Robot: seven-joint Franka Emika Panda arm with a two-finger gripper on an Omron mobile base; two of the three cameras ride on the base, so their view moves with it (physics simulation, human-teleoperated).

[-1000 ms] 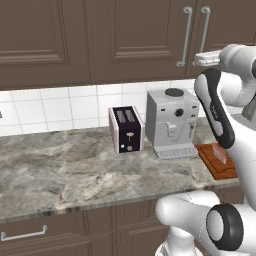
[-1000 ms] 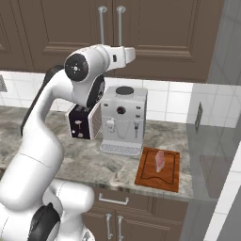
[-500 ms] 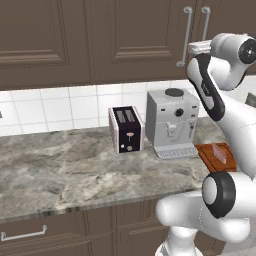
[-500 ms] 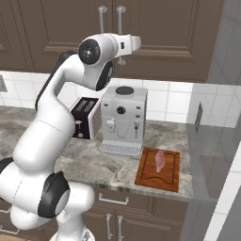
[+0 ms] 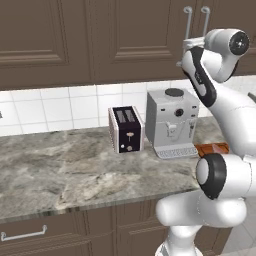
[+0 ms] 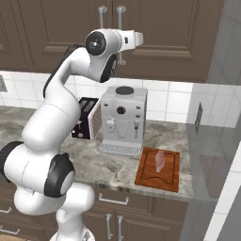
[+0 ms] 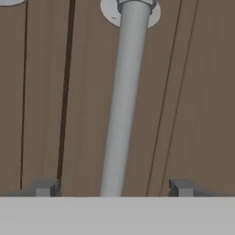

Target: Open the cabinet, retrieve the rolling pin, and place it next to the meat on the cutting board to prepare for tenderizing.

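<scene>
Up at the wall cabinet [image 6: 155,33], the Panda arm has its fingers [image 7: 112,188] spread wide, one tip on each side of a door's silver bar handle [image 7: 124,101], which runs between them without either tip visibly touching it; the hand seems placed so that a squeeze would take the bar for the pull.

Left to right along the bench [image 5: 60,175]: a black toaster [image 5: 126,129] and a grey coffee machine [image 5: 172,122] stand near each other against the tiled wall, clear of the arm's reach upward. Next comes the reddish-brown cutting board [image 6: 145,176], set flat near the bench's front edge beside the coffee machine. The pale pink meat [image 6: 160,161] lies midway across it, toward the back, leaving bare wood on its left, room enough, by the look of it, for a tool to be laid alongside.

Both cabinet doors are shut, their two handles [image 6: 111,28] side by side at the centre seam, so the rolling pin is presumably behind them. Judged from that, the job stands at its first step: the door must be gripped and swung open before anything can be fetched.
</scene>
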